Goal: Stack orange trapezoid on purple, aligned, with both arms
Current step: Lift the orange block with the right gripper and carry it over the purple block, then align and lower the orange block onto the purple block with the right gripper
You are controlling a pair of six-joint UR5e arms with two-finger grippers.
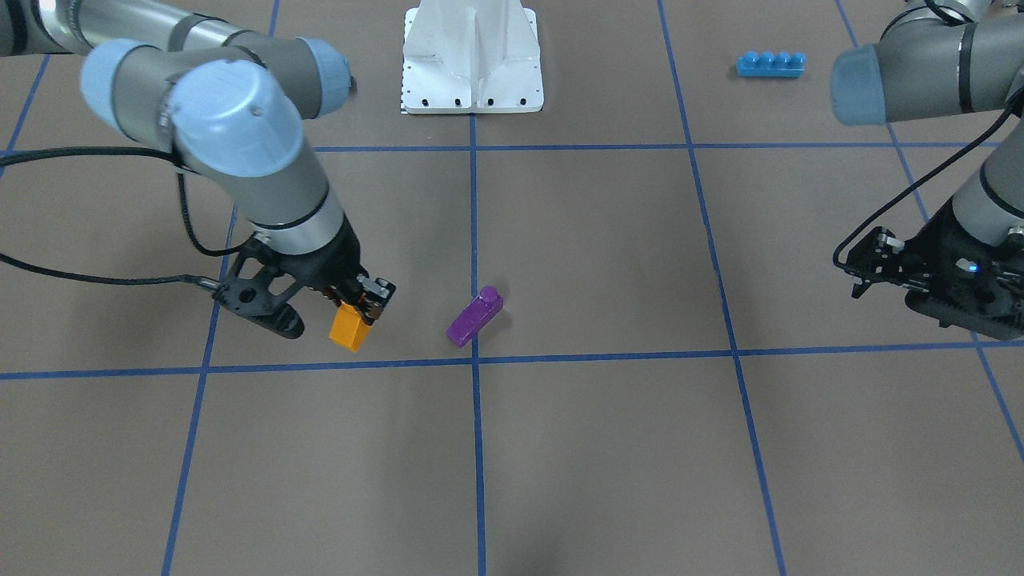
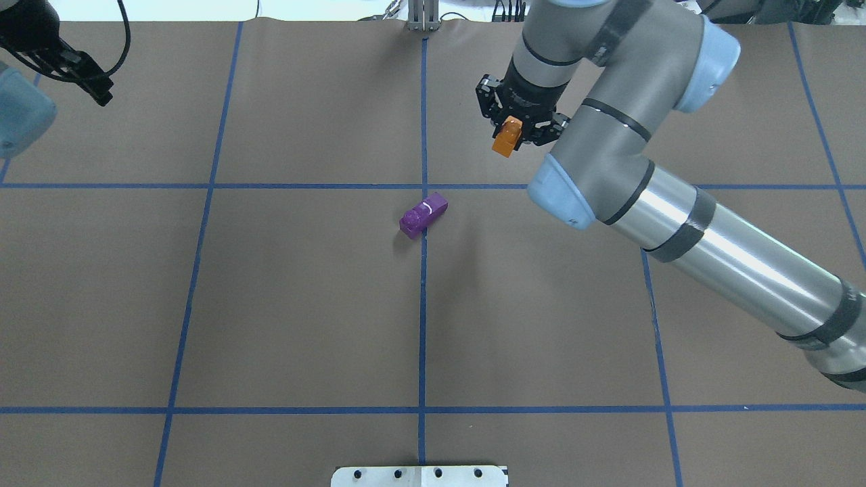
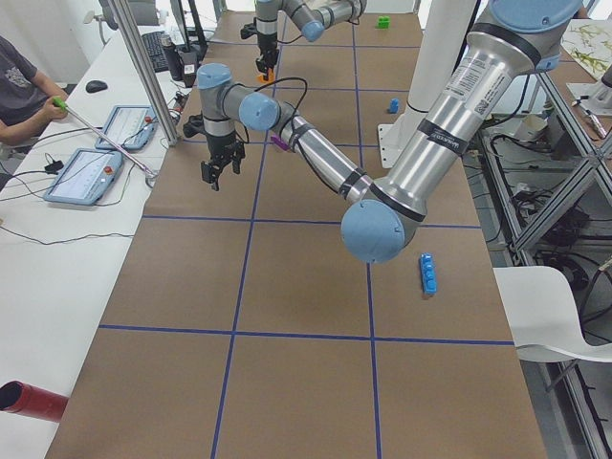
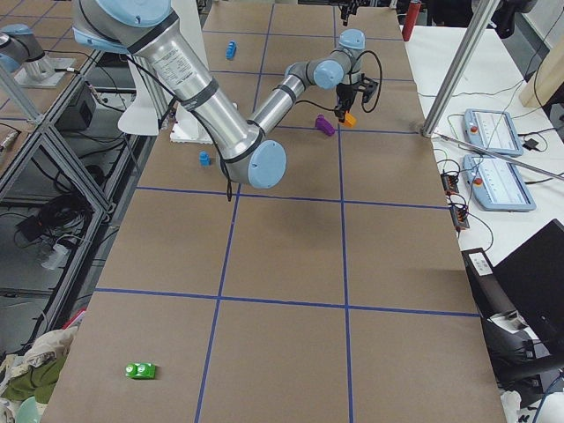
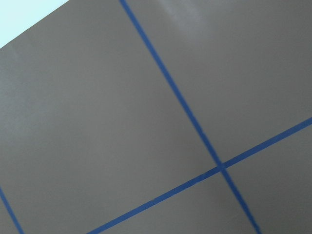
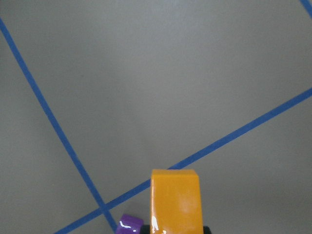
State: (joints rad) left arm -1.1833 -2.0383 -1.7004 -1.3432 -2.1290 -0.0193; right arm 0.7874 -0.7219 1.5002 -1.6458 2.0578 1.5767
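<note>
Orange trapezoid [image 1: 350, 328], purple block [image 1: 474, 318], blue-gridded brown table [image 1: 600, 448], seemingly green toy [image 4: 139, 370].

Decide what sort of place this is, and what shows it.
Probably a robotics lab: two grey jointed robot arms, a brown table gridded with blue tape, and control tablets on a white side bench.

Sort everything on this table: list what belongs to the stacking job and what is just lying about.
Job in hand:
- orange trapezoid, gripped in the right claw
- purple block, lying on the table
- left claw, empty, off to the side

Lying about:
- blue four-stud brick
- small blue block
- small green piece
</note>
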